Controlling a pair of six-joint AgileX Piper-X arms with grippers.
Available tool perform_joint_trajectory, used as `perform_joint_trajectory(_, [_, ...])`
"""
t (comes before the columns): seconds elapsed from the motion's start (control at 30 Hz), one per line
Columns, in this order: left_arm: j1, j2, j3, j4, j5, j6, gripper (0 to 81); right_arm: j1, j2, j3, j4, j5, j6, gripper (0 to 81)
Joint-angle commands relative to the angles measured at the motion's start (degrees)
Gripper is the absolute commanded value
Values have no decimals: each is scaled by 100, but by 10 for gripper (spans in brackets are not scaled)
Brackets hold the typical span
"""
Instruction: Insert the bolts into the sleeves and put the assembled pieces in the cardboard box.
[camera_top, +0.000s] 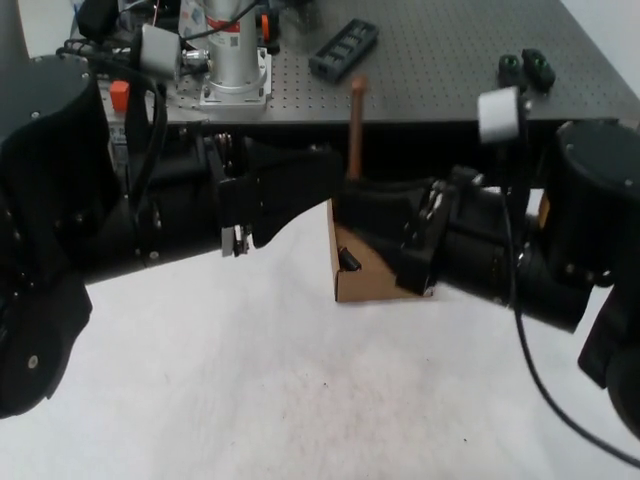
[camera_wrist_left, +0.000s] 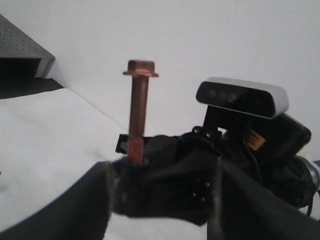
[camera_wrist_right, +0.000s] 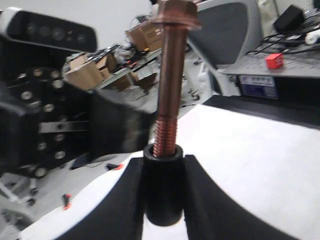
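Observation:
A copper bolt (camera_wrist_right: 170, 80) stands upright with its threaded end in a black sleeve (camera_wrist_right: 162, 192). My right gripper (camera_wrist_right: 162, 200) is shut on that sleeve. In the high view the bolt (camera_top: 355, 125) rises from the right gripper (camera_top: 352, 195) just above the cardboard box (camera_top: 365, 285), which holds a black piece (camera_top: 348, 260). My left gripper (camera_top: 325, 185) sits close beside the bolt, its fingers (camera_wrist_left: 75, 205) spread open at the sides of the right gripper and off the bolt (camera_wrist_left: 138, 112).
White cloth (camera_top: 300, 380) covers the near bench. Behind lies a perforated metal plate (camera_top: 430, 70) with a black tray (camera_top: 343, 47), a silver fixture (camera_top: 232, 55) and two small dark parts (camera_top: 525, 68).

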Motion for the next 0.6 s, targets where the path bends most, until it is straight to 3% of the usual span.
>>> perform_joint_trajectory(0.0, [-9,-26,-35,-26,-30,263,405,-293,-86,-117,-149,362,-941,15])
perform_joint_trajectory(0.27, [-9,-26,-35,1,-205,816,405,-562,-14,-485,-154,1732,-3027,15])
perform_joint_trajectory(0.57, [-9,-26,-35,11,-296,854,405,-562,800,-1066,63,1878,-2896,15])
